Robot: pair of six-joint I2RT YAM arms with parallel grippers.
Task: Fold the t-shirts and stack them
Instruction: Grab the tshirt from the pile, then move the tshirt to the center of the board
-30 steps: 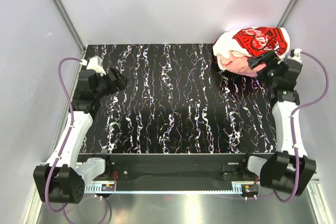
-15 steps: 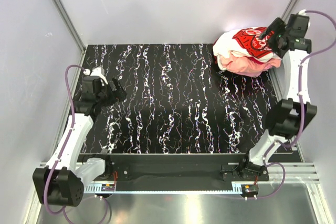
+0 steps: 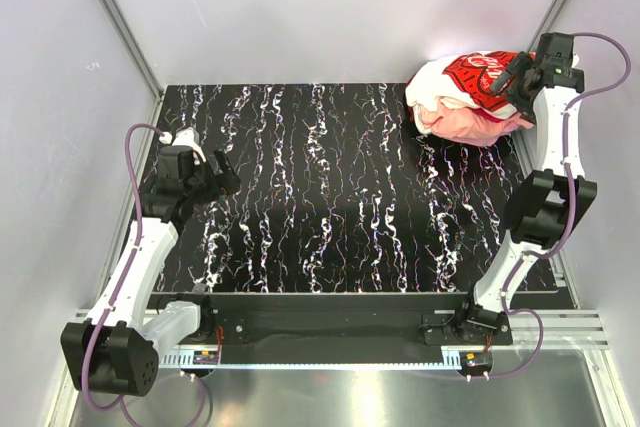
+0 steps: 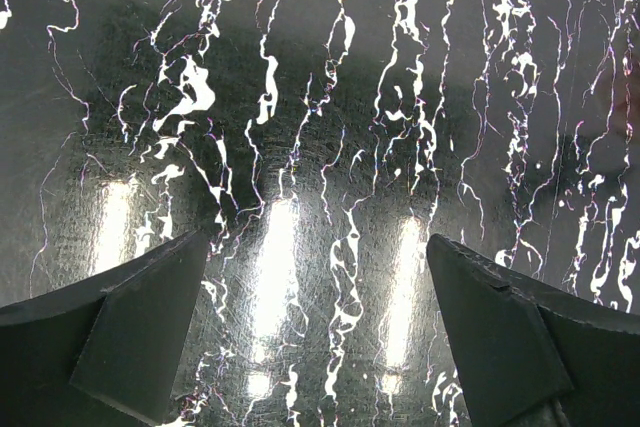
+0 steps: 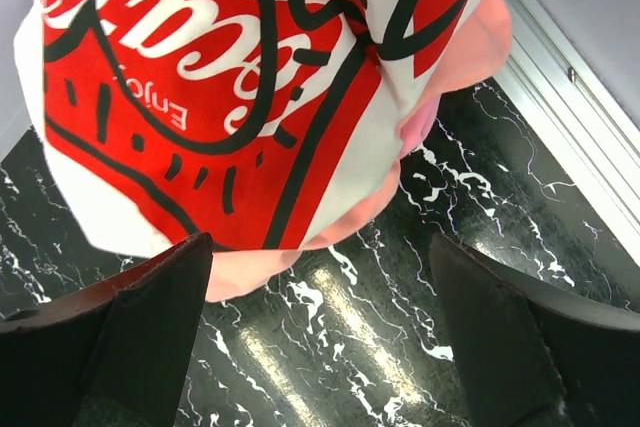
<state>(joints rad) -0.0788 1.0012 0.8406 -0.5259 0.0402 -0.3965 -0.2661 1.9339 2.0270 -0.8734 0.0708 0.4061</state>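
Where bunched, t-shirts [image 3: 462,99] lie widthwise, logo [image 3: 478,73] up.

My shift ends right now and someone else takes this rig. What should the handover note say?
The left tool is open and empty, above bare table on the left.
The right tool is open, holding nothing, at the heap in the far right corner.
The t-shirts lie crumpled there: white tee with red logo over a pink tee.
Done: nothing folded or stacked.
Left: separate, fold and stack every tee.
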